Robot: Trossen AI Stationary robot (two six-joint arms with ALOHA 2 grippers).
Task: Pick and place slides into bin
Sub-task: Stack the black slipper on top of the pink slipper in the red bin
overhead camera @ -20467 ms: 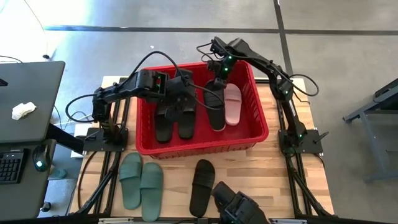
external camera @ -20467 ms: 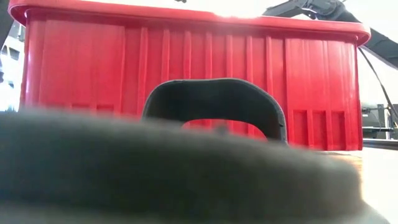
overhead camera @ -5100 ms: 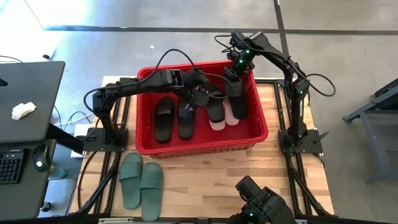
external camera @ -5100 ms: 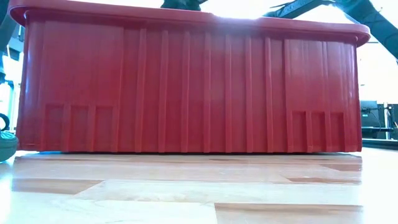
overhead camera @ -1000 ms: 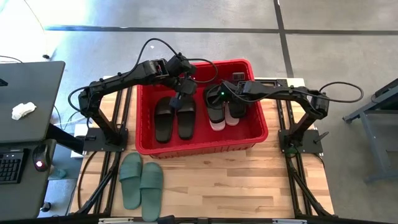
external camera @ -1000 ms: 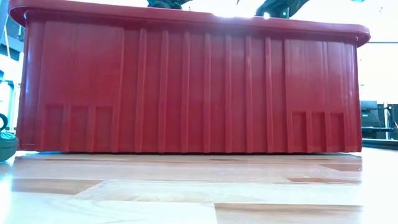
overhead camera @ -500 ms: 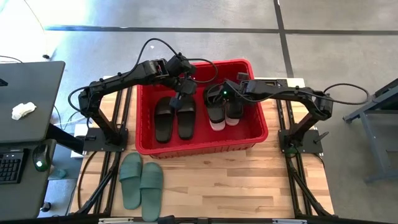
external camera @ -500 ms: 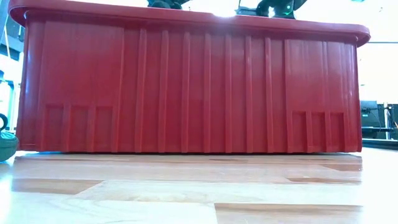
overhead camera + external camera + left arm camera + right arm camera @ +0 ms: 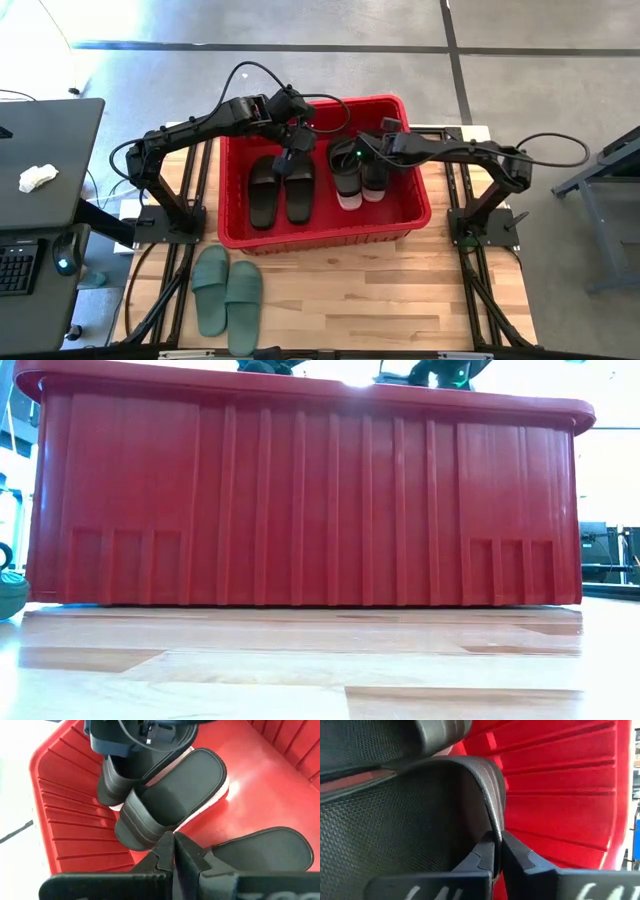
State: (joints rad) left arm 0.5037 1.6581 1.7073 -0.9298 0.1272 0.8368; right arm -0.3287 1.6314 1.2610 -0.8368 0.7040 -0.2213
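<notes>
The red bin (image 9: 420,215) stands mid-table and holds several black slides. Two lie flat in its left half (image 9: 264,192). Two more (image 9: 175,795) rest on pale pink slides (image 9: 346,201) in its right half. My left gripper (image 9: 173,847) hovers shut above the left pair with nothing between its fingers. My right gripper (image 9: 496,851) reaches into the bin from the right and is shut on a black slide (image 9: 345,178). A sage green pair (image 9: 227,290) lies sole down on the table in front of the bin. My right gripper pinches the edge of the black slide's strap (image 9: 495,827), one finger under the strap's arch and one on its outer face. The fingers come in from the table's right side, slanting down. The slide stays inside the bin; I cannot tell whether it is lifted.
The bin's tall near wall (image 9: 300,500) fills the low view. A grey desk with a keyboard (image 9: 18,268) and a mouse stands left of the table. Bare wooden tabletop (image 9: 400,290) lies in front of the bin, right of the green pair.
My right arm's wrist has risen a little above the bin's rim while its gripper stays shut at the black slide. The left arm has kept still.
</notes>
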